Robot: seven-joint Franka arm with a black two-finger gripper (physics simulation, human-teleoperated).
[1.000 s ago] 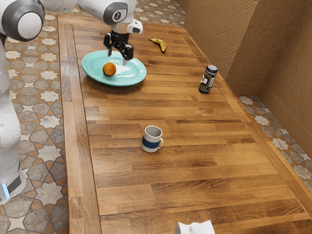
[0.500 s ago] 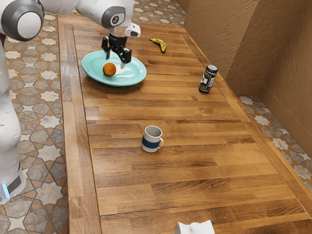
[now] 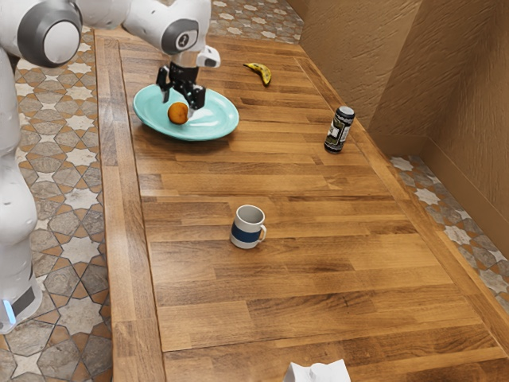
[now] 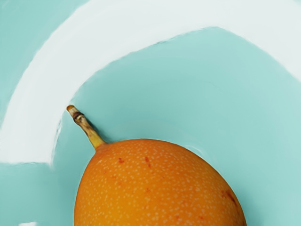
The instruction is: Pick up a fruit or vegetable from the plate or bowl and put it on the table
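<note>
Now the white jointed arm (image 3: 147, 14), coming in from the exterior view's left, has brought its black two-finger gripper (image 3: 179, 107) down and across until it hangs over the round orange fruit (image 3: 177, 114); a second ago it stood over the barer side of the plate, toward the exterior view's right. That shift seems to turn a general approach into a lining-up for the grasp. The fruit sits on the wide turquoise oval plate (image 3: 219, 123), nearer its side at the exterior view's left, just where it was. The fingers stand well apart with nothing gripped between them; whether either one brushes the skin, the pictures do not settle. In the wrist view the speckled fruit looms close, its short brown stem (image 4: 84, 126) angled out over the plate, so the hand probably needs only a little more lowering and centring before closing. A rounded skin could roll if one finger met it first. Farther right, the white mug with a blue band (image 3: 245, 232), the yellow banana (image 3: 262, 74), the white object at the near edge (image 3: 318, 372) and the dark can with a pale top (image 3: 339, 130) all keep their places on the brown wooden table (image 3: 318, 223). The bare wood between plate and mug looks a sensible spot for setting the fruit down.
</note>
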